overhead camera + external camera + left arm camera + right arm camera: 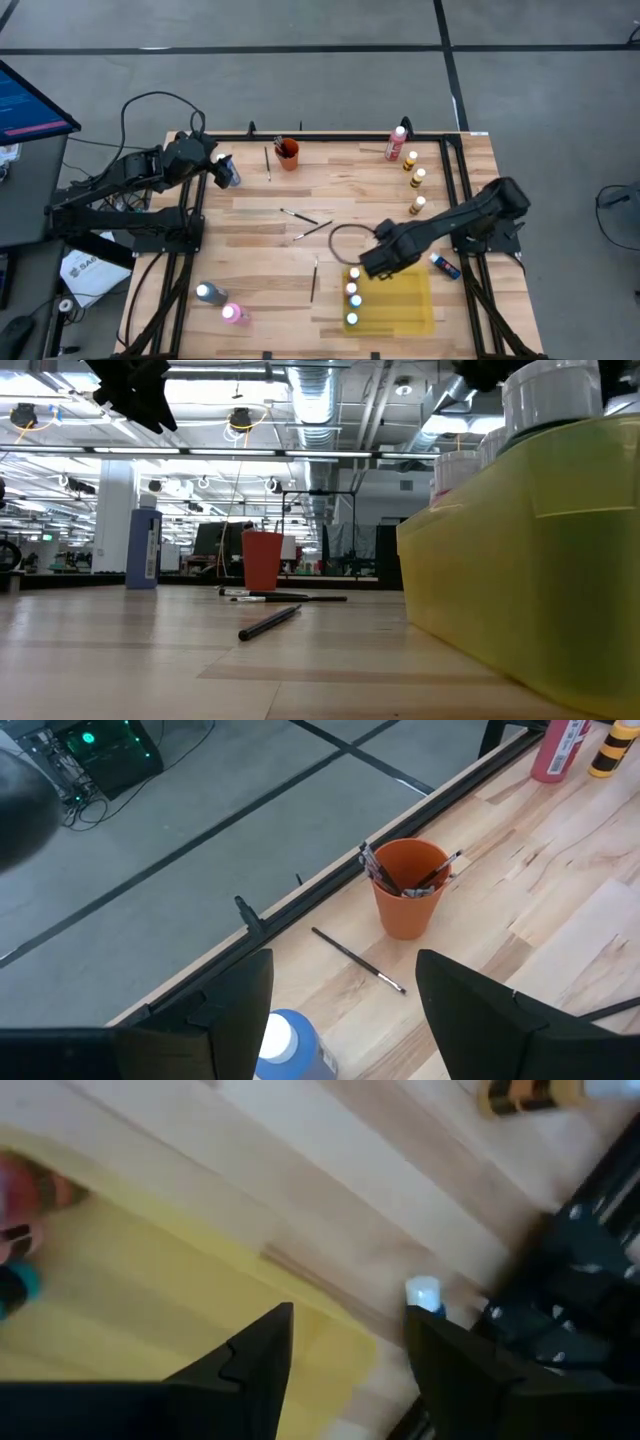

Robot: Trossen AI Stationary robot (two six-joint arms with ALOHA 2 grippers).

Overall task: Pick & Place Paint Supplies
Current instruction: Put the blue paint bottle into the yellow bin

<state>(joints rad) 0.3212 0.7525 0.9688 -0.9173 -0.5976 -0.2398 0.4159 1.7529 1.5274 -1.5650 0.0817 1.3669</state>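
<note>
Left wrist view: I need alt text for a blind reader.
An orange cup holding paintbrushes stands near the wooden table's edge, one loose paintbrush lying beside it. A blue white-capped bottle sits on the table below the left gripper's open jaws.

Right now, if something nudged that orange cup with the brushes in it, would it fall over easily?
Probably yes. The orange cup looks small and thin-walled, so likely light. It narrows toward its base, and the paintbrushes lean out above the rim, which may make it top-heavy. It stands near the table edge, so a tip could spill brushes off.
</note>
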